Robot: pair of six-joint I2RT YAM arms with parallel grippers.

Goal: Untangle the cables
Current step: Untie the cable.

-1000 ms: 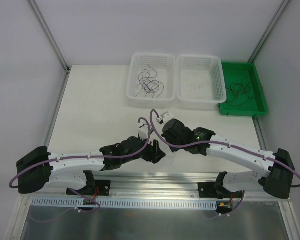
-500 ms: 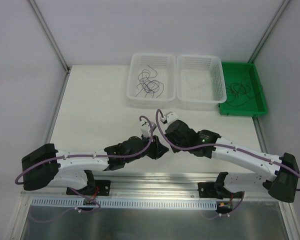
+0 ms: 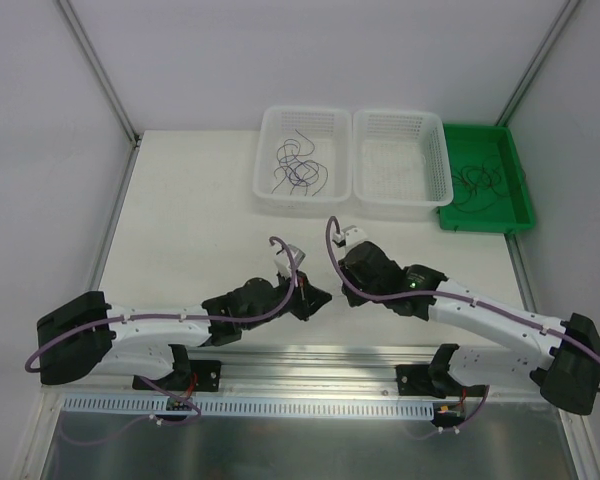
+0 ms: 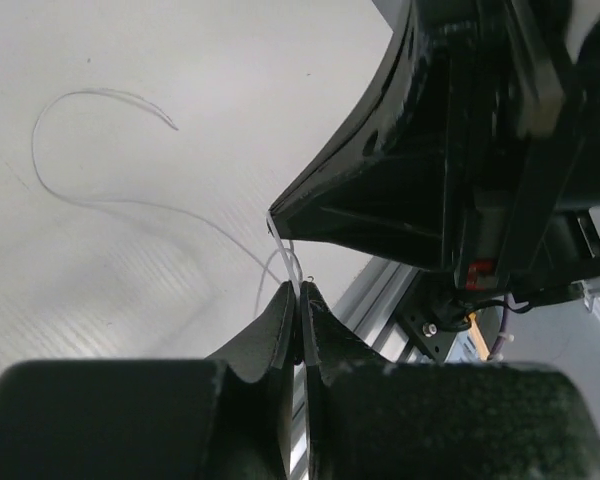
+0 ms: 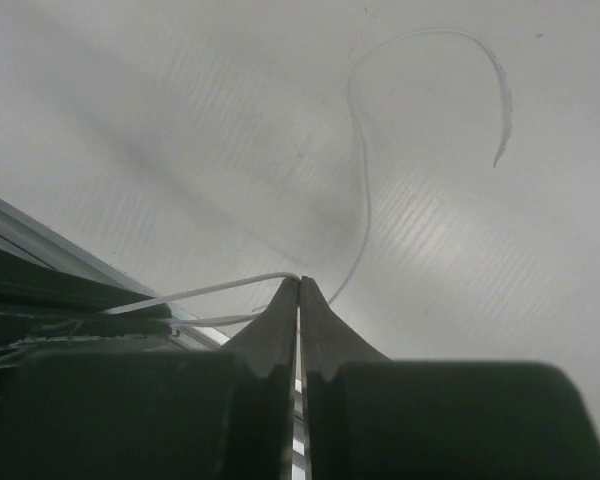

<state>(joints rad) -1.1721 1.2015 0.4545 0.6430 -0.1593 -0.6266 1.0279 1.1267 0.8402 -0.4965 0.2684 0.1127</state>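
Two pincers, one hair-thin strand between them.

Both my left pincer (image 4: 300,292) and my right pincer (image 5: 299,285) are pressed together, tips near each other low over the table (image 3: 200,230) by its front edge. Each pinches what looks like the same pale strand (image 5: 361,170), whose free ends curl out over the table. I judge it almost weightless, springy and slippery (it lies in a curl, not flat), easy to lose or kink. It is best taken close to an end or beside a crossing and drawn apart gently. The left basket (image 3: 270,190) holds a loose tangle of dark cables (image 3: 298,170). In the right basket (image 3: 400,205) I can make out nothing. The green tray (image 3: 520,200), far right, holds more of them.
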